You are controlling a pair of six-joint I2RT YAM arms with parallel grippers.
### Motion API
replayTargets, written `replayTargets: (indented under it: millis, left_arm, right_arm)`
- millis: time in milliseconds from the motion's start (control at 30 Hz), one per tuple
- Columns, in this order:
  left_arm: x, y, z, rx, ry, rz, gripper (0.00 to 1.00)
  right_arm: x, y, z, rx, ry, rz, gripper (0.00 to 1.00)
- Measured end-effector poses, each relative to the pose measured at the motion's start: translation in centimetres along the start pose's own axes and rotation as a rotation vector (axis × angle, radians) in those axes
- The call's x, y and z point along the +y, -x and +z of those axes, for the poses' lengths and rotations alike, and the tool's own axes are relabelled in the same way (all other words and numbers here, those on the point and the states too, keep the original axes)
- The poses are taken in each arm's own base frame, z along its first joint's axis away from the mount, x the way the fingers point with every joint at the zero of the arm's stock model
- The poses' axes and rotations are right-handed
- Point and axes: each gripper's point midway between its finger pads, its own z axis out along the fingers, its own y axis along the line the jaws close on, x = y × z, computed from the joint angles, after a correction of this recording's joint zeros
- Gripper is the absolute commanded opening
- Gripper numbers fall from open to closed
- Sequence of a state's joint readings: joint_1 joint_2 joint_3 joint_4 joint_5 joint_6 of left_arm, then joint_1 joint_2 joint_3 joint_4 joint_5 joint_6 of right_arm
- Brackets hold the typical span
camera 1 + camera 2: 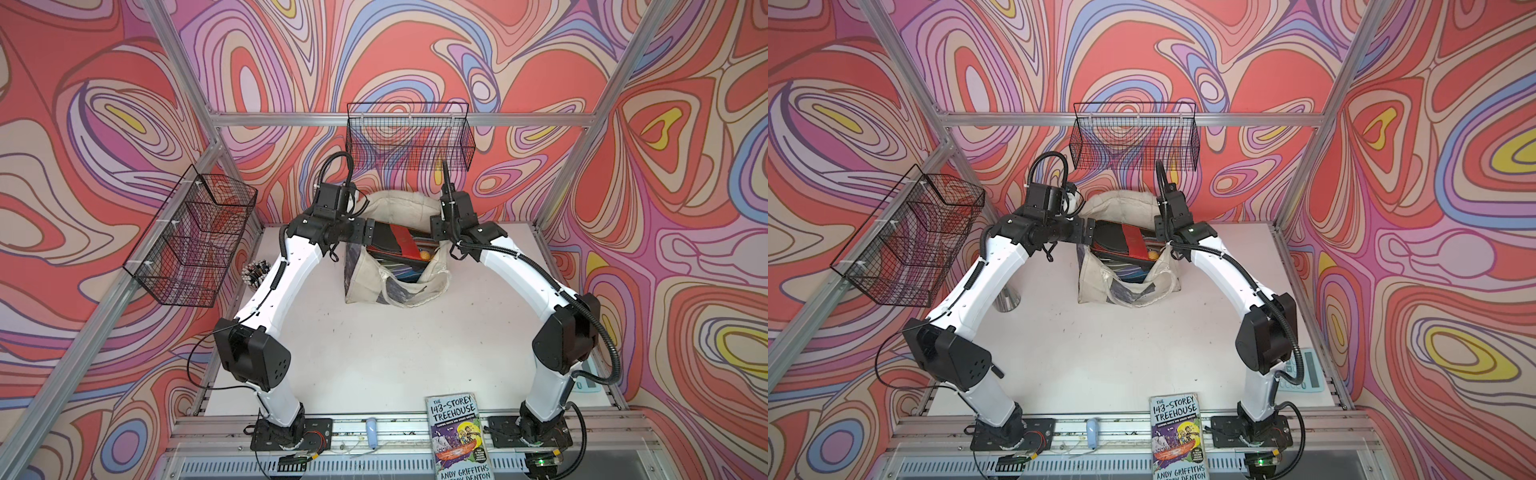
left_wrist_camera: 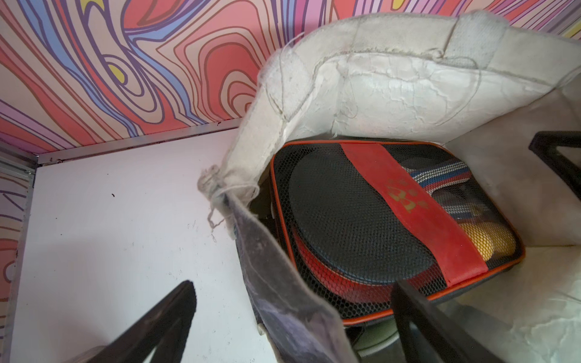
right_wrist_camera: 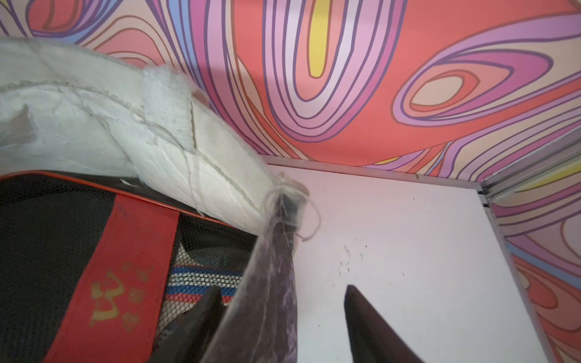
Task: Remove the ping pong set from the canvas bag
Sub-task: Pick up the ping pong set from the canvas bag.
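Can see most of the ping pong set in the canvas bag, through a black mesh case with red band. Spread astride bag walls at left gripper and right gripper, case beside inner fingers.

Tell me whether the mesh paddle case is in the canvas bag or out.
In. The mesh paddle case lies inside the canvas bag, whose cream walls rise around it.

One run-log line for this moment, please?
bag: set inside | left pincer: open, astride bag wall | right pincer: open, astride opposite wall
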State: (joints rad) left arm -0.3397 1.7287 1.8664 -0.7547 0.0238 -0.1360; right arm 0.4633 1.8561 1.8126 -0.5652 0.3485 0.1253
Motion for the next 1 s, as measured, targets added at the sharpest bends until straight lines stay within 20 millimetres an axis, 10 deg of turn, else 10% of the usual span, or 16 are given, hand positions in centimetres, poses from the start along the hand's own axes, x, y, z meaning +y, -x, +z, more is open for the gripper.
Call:
replayTargets:
  millis: [300, 467, 667, 900, 1000]
  left_arm:
    - [0.5, -0.8, 1.0, 0.056, 0.033, 0.005, 0.92]
    - [1.2, -3.1, 3.4, 0.149, 0.067, 0.009, 0.65]
    - [1.4, -3.9, 3.6, 0.179, 0.078, 0.016, 0.0]
    - [0.9, -4.3, 2.5, 0.167, 0.05, 0.046, 0.0]
    - [0.3, -5.0, 1.3, 0.142, 0.02, 0.071, 0.0]
  right_arm:
    - [0.0, -0.1, -0.1, 0.01, 0.0, -0.015, 0.0]
    - [0.2, -0.2, -0.4, 0.008, 0.017, -0.026, 0.0]
    - [0.0, -1.0, -2.7, 0.006, 0.062, -0.055, 0.0]
    - [0.0, -2.6, -5.0, 0.028, 0.115, -0.097, 0.0]
    - [0.2, -2.9, -5.8, 0.024, 0.14, -0.115, 0.45]
